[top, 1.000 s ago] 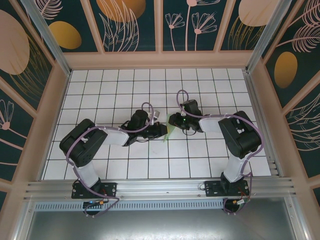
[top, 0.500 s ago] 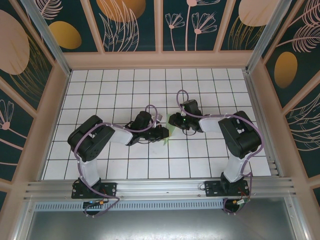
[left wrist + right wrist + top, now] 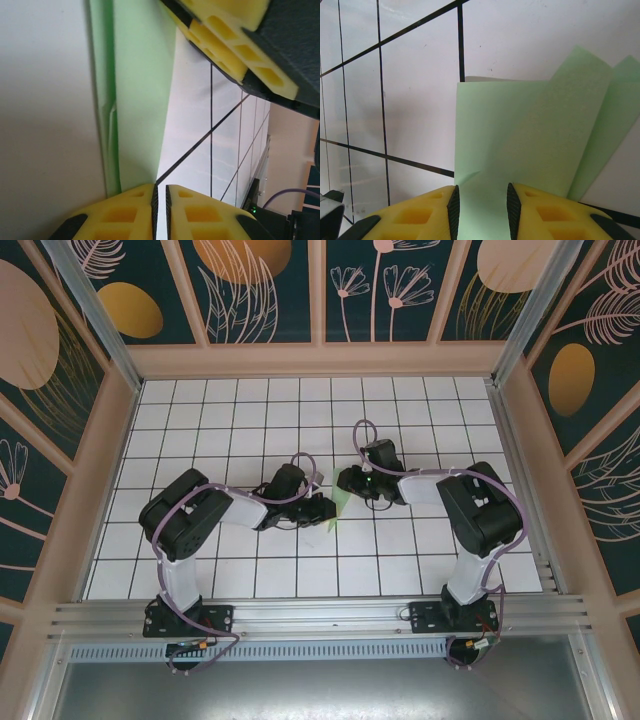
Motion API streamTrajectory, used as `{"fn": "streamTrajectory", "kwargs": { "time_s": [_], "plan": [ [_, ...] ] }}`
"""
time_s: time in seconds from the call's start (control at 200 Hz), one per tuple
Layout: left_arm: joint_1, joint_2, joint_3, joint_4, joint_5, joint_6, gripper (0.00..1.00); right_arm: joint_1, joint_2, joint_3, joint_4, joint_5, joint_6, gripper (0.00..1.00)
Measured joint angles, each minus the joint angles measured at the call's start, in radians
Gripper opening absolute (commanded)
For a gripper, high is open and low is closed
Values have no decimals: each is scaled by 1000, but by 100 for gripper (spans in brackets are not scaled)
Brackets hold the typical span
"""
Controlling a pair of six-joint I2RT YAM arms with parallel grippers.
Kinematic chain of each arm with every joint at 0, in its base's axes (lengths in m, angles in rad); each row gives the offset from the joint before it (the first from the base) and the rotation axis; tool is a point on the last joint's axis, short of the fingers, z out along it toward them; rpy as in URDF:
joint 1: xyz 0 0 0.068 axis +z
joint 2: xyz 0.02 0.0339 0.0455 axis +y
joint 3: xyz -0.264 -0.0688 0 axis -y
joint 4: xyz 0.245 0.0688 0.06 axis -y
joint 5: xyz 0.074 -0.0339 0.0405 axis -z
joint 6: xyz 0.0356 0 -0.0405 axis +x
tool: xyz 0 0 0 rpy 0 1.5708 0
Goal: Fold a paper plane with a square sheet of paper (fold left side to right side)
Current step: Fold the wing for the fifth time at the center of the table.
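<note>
So the thin light green sheet of paper (image 3: 342, 502) is sitting mid-table on the white tiled surface with black grid lines (image 3: 400, 560), right between the two arms, already partly folded, with layers overlapping. From the left wrist cam it (image 3: 140, 100) shows a long straight crease and a tiny wrinkle along it. The stuff looks super light and floppy with a matte finish, so my guess is it'll buckle or slide on that smooth tile if you push it; better to pinch it near an edge or corner and keep the other side pinned. The left gripper (image 3: 322, 512) has its yellow foam-looking pads (image 3: 120, 215) squeezed nearly together, but I'd say they're not pinching the paper's edge. The right gripper (image 3: 347, 483) is only cracked open a bit: in its own cam the sheet (image 3: 520, 150) runs into the narrow gap between the yellow fingers (image 3: 420, 220), but I can't tell if it's actually clamped.
</note>
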Motion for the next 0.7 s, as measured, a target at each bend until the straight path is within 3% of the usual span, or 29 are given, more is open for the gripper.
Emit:
{"fn": "streamTrajectory", "kwargs": {
  "time_s": [0.53, 0.701],
  "plan": [
    [-2, 0, 39, -98, -21, 43, 12, -16, -49, -10, -13, 11, -17, 32],
    [-13, 4, 82, -188, -40, 74, 10, -32, -178, -39, -18, 38, -41, 13]
  ]
}}
